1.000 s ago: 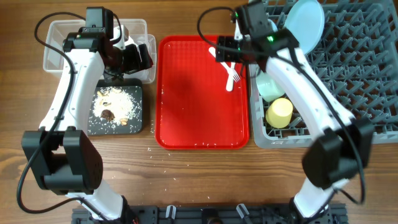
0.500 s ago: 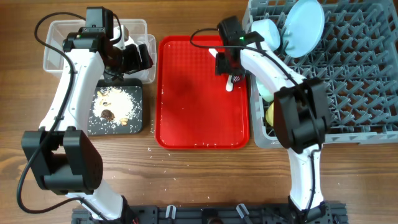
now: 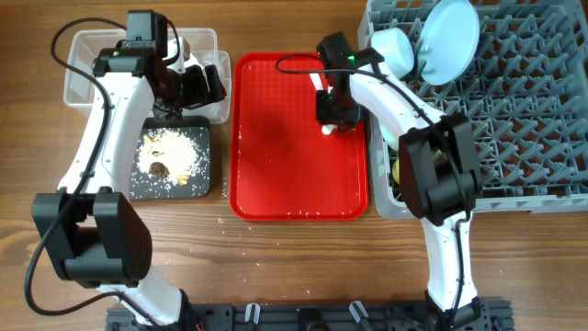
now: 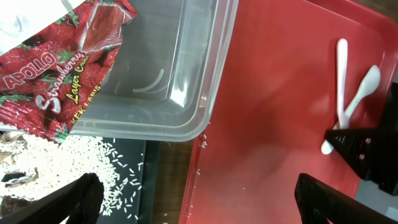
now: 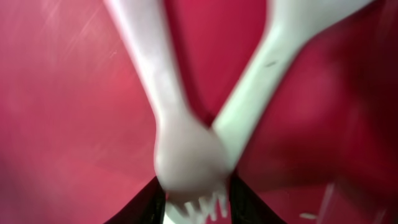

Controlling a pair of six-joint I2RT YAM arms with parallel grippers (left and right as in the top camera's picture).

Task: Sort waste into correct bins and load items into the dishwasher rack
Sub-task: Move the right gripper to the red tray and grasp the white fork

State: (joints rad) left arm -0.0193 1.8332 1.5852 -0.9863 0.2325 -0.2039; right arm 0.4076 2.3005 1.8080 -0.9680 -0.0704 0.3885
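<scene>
The white plastic spoon [image 5: 186, 155] and fork [image 5: 273, 68] lie crossed on the red tray; both also show in the left wrist view, the spoon [image 4: 364, 93] beside the fork [image 4: 341, 74]. My right gripper [image 3: 333, 118] is down on them, and its fingers [image 5: 196, 199] are closing around the fork's head and the spoon's handle. My left gripper [image 3: 197, 87] hangs open and empty [image 4: 199, 205] over the tub's near corner. The red-and-white wrapper [image 4: 56, 93] lies in the clear tub [image 3: 83, 69]. Food scraps [image 3: 170, 156] lie in the black tray [image 3: 133, 188].
The red tray [image 3: 285, 165] lies in the middle. The grey rack [image 3: 514, 119] at right holds a light blue plate [image 3: 448, 37], a pale bowl [image 3: 393, 46], a green bowl [image 3: 395, 129] and a yellow cup [image 3: 400, 170]. Crumbs lie on the wood by the tray.
My right gripper has moved down onto the fork and spoon on the red tray. The left arm has not moved.
</scene>
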